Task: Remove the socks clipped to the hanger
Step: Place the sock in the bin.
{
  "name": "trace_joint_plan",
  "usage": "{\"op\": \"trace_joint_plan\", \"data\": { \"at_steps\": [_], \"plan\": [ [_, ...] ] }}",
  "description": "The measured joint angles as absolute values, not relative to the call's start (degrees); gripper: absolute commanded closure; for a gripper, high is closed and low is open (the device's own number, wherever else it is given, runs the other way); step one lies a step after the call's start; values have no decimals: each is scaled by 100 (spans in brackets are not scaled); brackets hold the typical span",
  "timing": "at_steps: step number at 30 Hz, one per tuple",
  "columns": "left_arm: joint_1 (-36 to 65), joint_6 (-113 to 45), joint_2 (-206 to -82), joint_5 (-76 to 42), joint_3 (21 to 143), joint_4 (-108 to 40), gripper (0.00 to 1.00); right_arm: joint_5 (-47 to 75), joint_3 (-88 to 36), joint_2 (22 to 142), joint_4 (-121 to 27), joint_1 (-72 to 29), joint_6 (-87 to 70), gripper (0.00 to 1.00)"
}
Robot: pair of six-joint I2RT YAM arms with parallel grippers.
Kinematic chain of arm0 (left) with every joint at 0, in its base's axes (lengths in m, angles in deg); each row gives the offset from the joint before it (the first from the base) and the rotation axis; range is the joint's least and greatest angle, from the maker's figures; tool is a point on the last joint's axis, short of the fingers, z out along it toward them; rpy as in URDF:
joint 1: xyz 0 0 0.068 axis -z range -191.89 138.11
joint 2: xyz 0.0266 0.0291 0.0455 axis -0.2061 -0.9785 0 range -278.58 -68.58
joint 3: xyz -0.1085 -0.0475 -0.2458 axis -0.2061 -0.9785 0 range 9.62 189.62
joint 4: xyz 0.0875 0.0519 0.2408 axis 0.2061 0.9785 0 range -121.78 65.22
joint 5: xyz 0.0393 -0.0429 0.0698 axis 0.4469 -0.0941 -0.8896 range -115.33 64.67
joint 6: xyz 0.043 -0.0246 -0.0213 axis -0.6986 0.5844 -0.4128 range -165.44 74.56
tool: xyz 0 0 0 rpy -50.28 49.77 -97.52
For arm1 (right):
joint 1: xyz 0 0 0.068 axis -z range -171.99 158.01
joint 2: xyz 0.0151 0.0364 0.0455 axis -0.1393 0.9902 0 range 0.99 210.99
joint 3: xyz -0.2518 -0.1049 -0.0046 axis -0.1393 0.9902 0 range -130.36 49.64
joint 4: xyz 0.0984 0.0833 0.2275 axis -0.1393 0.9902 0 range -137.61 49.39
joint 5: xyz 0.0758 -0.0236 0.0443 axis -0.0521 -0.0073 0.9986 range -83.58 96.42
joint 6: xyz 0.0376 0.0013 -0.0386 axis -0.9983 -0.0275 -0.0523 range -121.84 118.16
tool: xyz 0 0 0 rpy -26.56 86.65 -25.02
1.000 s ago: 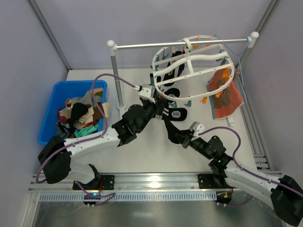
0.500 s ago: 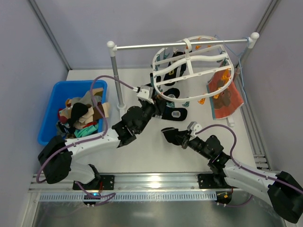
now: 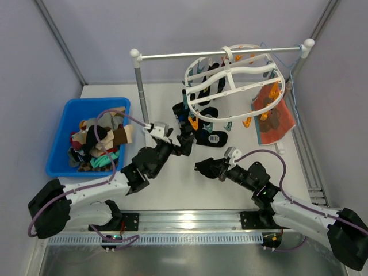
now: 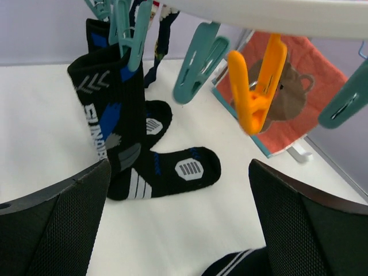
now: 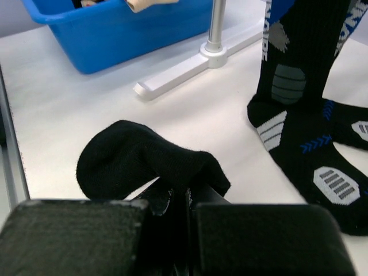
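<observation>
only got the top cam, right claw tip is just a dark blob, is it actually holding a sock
observer: yes, the right wrist view shows the right claw shut on a bunched black sock.
operator: and the other one
observer: the left claw is wide open and empty, facing a blue-marked sock that hangs from a teal clip.
operator: any free clips near it
observer: an orange clip and a second teal clip hang empty just right of that sock.

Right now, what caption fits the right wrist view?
Shut right tool pinching a balled black fabric sock, blue plastic bin behind.
</observation>
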State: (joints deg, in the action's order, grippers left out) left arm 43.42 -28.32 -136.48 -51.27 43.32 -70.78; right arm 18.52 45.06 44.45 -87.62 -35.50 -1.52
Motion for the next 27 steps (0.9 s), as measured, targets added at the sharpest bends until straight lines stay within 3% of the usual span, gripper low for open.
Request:
{"op": "trace_joint_plan", "data": {
  "at_steps": [8, 22, 27],
  "plan": [
    [4322, -2915, -12192, -4106, 3569, -7021, 0, 2101, 3883, 5197, -8806, -3611, -327, 96],
    [4322, -3142, -12736, -2556, 3315, -6888, 1, 2265, 3457, 5912, -9068, -3884, -471, 96],
    [4322, -3212, -12797, -2362, 3317, -6724, 9, 2261, 3441, 5838, -9068, -3893, -473, 96]
  ]
}}
